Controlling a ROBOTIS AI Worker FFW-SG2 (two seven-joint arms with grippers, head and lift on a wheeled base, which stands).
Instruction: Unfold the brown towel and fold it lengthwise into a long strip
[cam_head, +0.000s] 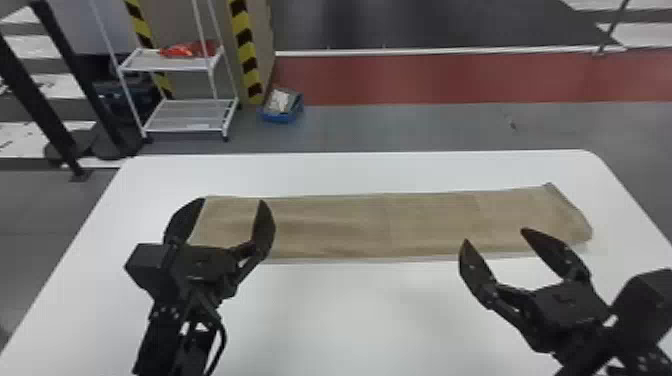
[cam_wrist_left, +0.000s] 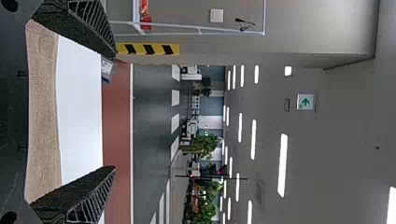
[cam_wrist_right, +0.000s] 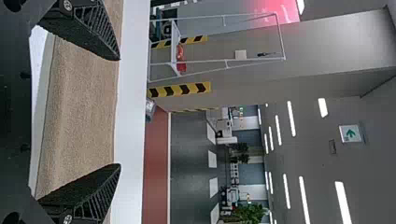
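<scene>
Head view shows white table (cam_head: 345, 315), grey floor (cam_head: 400, 125) beyond, left gripper (cam_head: 233, 201), right gripper (cam_head: 495, 235), both jaws wide.

The table (cam_head: 350, 310) leaves passage between left arm (cam_head: 167, 325) and right arm (cam_head: 590, 345); towel (cam_head: 380, 225) beyond.

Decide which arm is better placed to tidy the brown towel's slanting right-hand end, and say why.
Right, most likely. The right tool is open and nearer that end of the brown towel, while the left tool is at the opposite end.
</scene>
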